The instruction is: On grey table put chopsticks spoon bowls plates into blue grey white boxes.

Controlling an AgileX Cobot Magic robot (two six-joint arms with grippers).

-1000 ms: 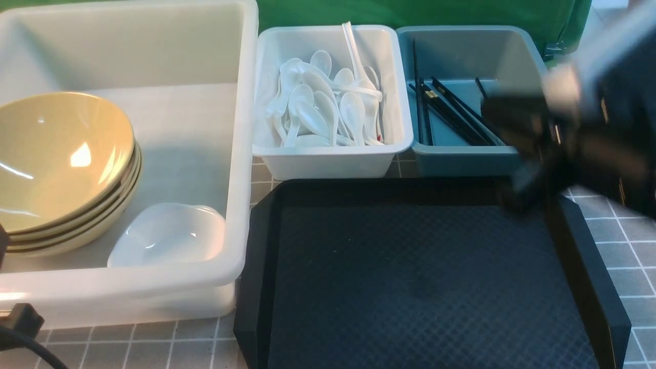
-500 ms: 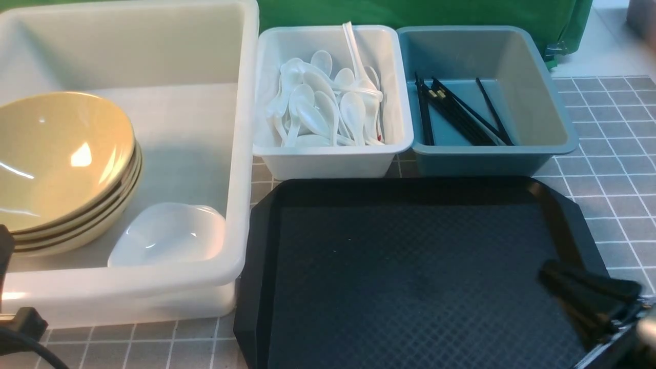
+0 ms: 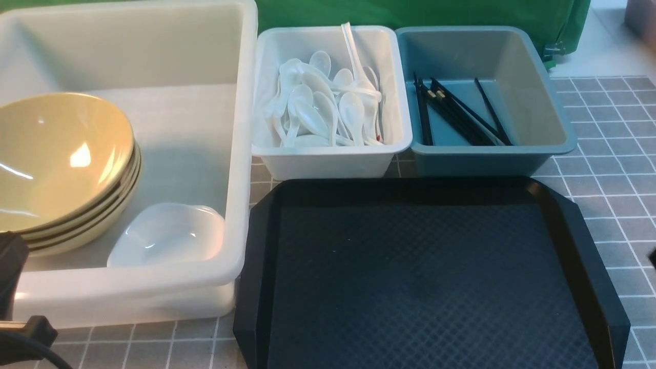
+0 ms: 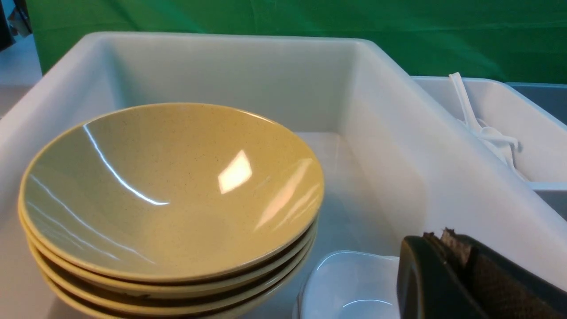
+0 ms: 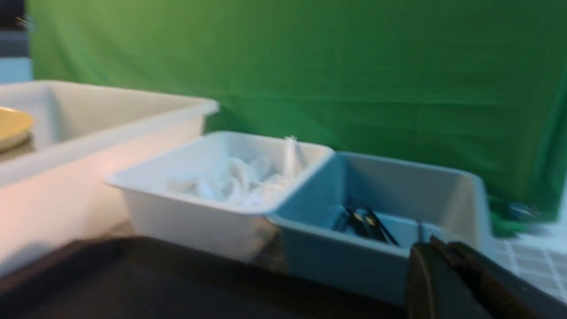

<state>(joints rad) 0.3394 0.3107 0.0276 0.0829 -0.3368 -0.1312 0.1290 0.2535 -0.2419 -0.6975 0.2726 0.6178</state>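
Black thin chopsticks (image 3: 461,115) lay in blue-grey plastic bin (image 3: 543,102) | right hand (image 5: 447,266) had withdrawn, closed, empty | left hand (image 4: 447,261) closed, empty | sorting looked finished

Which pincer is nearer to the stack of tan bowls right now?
Left. The left pincer sits at the big white tub's near edge beside the bowls; the right pincer is past the black tray, facing the blue-grey bin.

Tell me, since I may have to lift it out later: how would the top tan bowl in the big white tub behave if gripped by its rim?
The top tan bowl looks glossy with bright glare, so probably slippery. It seems rigid and likely breakable. Nested on the bowls beneath, it may drag the next one.
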